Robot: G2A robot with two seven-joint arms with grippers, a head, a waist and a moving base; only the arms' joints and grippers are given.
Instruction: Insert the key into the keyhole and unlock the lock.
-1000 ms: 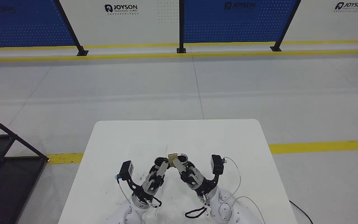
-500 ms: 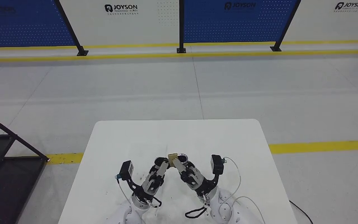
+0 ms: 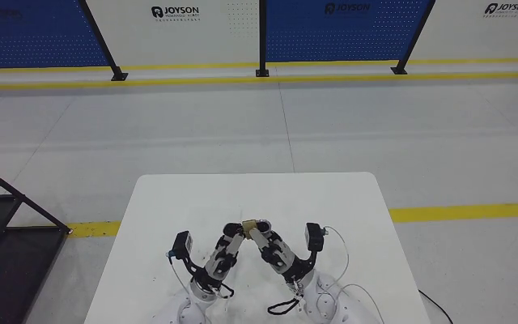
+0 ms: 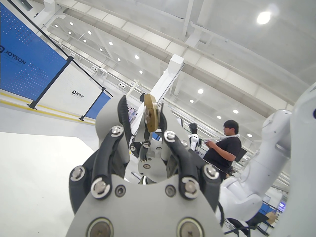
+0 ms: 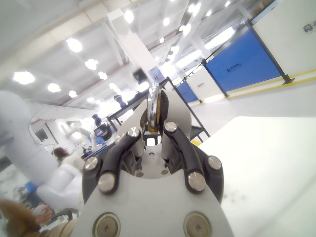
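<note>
Lock (image 5: 153, 107): a brass body with a bright metal part, seen edge-on. The right gripper (image 5: 158, 103) is clenching it from both sides, close to the fingertips. In the top view the lock (image 3: 252, 224) is projecting from the tip of the right gripper (image 3: 258, 233), held up off the white table (image 3: 340, 202).

The left gripper (image 3: 231, 232) is meeting the lock from the opposite side, so the two gripper tips are converging on it. In the left wrist view the left gripper (image 4: 142, 110) is standing released, with its pads (image 4: 122, 114) set apart. One pad is lying against the lock (image 4: 151, 115). The other is separated from it by a visible gap, and a pale part of the right gripper is showing through that gap.

Both grippers are hanging over the part of the table nearest the robot, roughly midway between its two sides. The table (image 4: 29, 164) is spreading out on the outer side of the left gripper. Likewise the table (image 5: 271, 149) is extending on the outer side of the right gripper.

Past the table's far edge, well beyond the gripper tips, a pale floor is running out to a yellow floor line (image 3: 453, 213). Farther off, blue and white barrier panels (image 3: 340, 28) are standing on black posts. A black rack (image 3: 24, 219) is standing on the floor well out to the left gripper's outer side, beside the table.
</note>
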